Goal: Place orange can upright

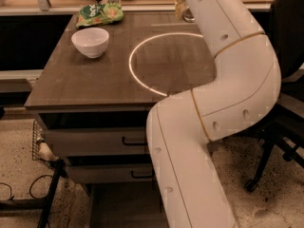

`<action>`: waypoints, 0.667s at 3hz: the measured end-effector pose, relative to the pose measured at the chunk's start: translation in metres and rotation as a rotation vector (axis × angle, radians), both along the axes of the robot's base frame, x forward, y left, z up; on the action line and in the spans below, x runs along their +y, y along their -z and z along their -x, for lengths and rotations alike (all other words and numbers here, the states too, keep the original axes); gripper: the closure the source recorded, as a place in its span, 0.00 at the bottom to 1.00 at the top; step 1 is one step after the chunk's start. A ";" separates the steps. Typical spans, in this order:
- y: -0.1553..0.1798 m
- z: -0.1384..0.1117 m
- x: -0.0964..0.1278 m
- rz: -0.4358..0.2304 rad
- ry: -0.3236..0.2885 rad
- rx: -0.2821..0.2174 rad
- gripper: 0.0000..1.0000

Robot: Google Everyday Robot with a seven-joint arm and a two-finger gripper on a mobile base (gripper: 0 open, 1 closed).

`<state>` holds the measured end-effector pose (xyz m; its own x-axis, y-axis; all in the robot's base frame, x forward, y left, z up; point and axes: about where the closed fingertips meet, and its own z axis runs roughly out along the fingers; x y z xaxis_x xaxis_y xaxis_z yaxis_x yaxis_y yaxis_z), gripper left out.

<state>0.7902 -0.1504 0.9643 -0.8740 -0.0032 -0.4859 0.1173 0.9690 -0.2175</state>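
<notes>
Plainly, end effector: hidden behind the white jointed arm [237, 70] at the far right of the dark wooden bench [85, 80]; whether it was clenched or released, I could not tell.
Task item: the small orange-gold drink can [179, 6] showed beside the arm at the far edge, pose unclear.
Risk: let go tilted, it would likely topple and roll.
Risk: that near the far edge, it could drop off.
Neighbours: the round white bowl [90, 42] and green snack bag [99, 14] sat well left.

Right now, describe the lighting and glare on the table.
Camera view: warm amber cast; a bright ring of light glares on the table; the arm covers its right side and mostly hides the gripper at the far edge by the orange can.
</notes>
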 end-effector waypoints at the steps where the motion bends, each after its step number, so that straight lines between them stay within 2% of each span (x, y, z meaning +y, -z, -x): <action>1: -0.014 -0.020 0.014 0.001 -0.045 -0.109 1.00; 2: -0.022 -0.020 0.015 0.006 -0.060 -0.123 1.00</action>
<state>0.8099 -0.1358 0.9858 -0.8063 -0.0568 -0.5888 0.0851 0.9739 -0.2105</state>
